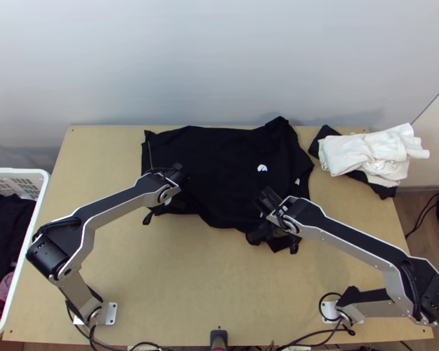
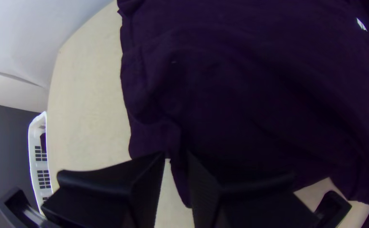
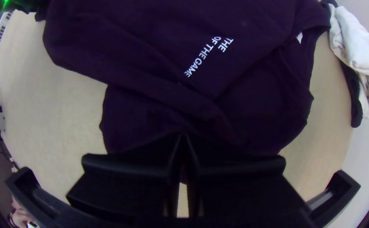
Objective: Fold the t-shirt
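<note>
**Limp black t-shirt (image 1: 219, 158) rumpled at the worktop's (image 1: 190, 281) twelve o'clock**

At the t-shirt's eight o'clock, the left gripper (image 2: 176, 155) has its fingers slightly parted, a narrow strip of fabric between them. The fabric looks light, soft and floppy, likely to sag; best pinched through all layers near the eight and five o'clock corners. At five o'clock, the right gripper's (image 3: 182, 134) fingers are pressed together on fabric.

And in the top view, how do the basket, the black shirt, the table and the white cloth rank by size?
Largest to smallest, as they look there:
1. table
2. black shirt
3. basket, going by the part in view; the edge cuts it off
4. white cloth
</note>
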Tool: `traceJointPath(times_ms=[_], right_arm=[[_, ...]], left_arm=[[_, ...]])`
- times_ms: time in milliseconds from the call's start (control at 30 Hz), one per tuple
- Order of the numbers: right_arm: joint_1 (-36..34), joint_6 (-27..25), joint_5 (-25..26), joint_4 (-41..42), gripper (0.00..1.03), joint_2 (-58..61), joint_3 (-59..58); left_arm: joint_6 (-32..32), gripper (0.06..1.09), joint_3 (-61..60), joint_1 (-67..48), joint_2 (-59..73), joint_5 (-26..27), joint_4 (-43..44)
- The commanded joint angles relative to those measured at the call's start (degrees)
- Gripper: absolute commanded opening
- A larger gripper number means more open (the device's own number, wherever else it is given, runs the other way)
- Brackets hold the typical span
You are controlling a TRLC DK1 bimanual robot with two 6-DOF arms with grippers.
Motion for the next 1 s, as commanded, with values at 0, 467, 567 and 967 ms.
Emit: traceJointPath(times_ms=[0, 467, 567, 967], right_arm=[[-0.7, 0.0, 0.0, 0.0, 0.03, 0.0, -0.1], [-3.2, -0.9, -0.3, -6.5, 0.03, -2.7, 2.4], [-4.7, -2.7, -0.4, -6.5, 0.03, -6.5, 0.8], [-14.2, -8.8, -6.3, -9.4, 0.03, -18.6, -0.7]], left_arm=[[0.6, 0.31, -1.5, 0.7, 0.4, 0.0, 1.7], [1.5, 0.1, 0.6, 6.8, -9.4, 3.9, -0.6], [2.9, 0.1, 1.2, 10.1, -13.6, 5.8, -2.7], [10.3, 0.1, 0.8, 27.7, -26.7, 21.2, -10.1]])
